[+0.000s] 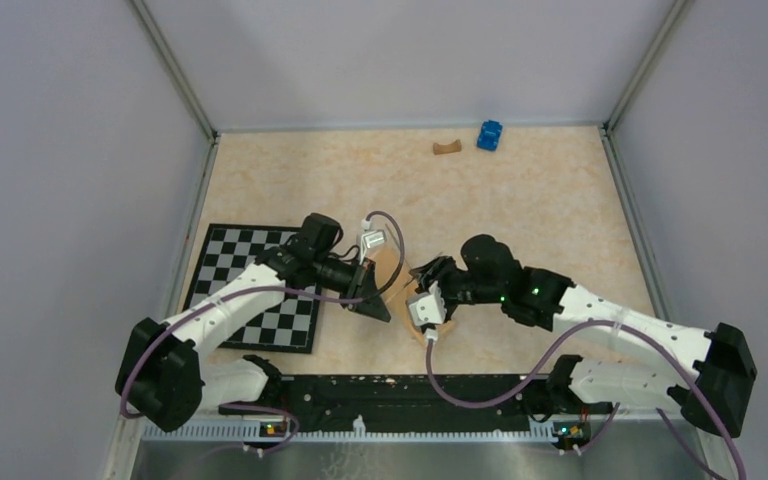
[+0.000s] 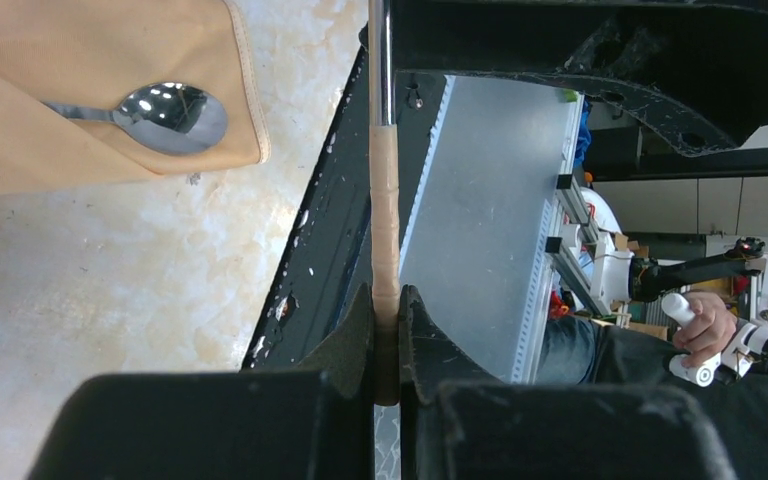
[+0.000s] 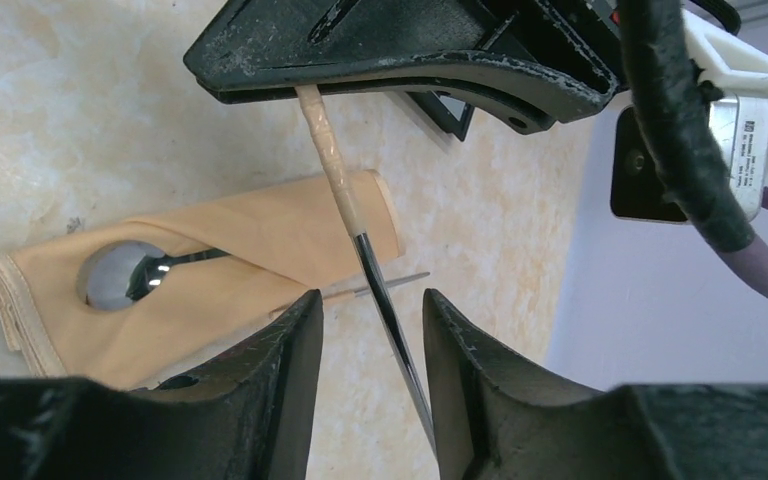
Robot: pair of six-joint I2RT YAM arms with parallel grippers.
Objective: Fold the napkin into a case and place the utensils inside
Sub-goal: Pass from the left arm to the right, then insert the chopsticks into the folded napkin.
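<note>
We see the left gripper point(image 2: 387, 315) pressed together on the tan-wrapped handle of a slim metal utensil point(image 2: 386, 200). It holds the utensil in the air above the desk point(image 3: 90, 110). We cannot tell whether this is a knife or a fork.

The bare shiny shaft of the utensil reaches across to the right gripper point(image 3: 368, 300). That gripper is spread, one finger on each side of the shaft, with a gap showing on both sides.

Below the two grippers lies the case point(image 3: 260, 235), the peach-orange cloth folded into a layered strip, flat on the desk near its front edge. A round-bowled spoon point(image 3: 115, 275) rests in it. The bowl is bare at one end of the strip and the handle is tucked under a slanting fold. A thin metal tip point(image 3: 390, 284) pokes out from under the cloth near the other end; we cannot tell which piece it belongs to.

In the overhead view, a checkerboard mat point(image 1: 250, 290) lies to the left, partly under the left arm. Well apart, at the far edge, a blue toy car point(image 1: 490, 134) sits just beside a brown wooden block point(image 1: 447, 148).
</note>
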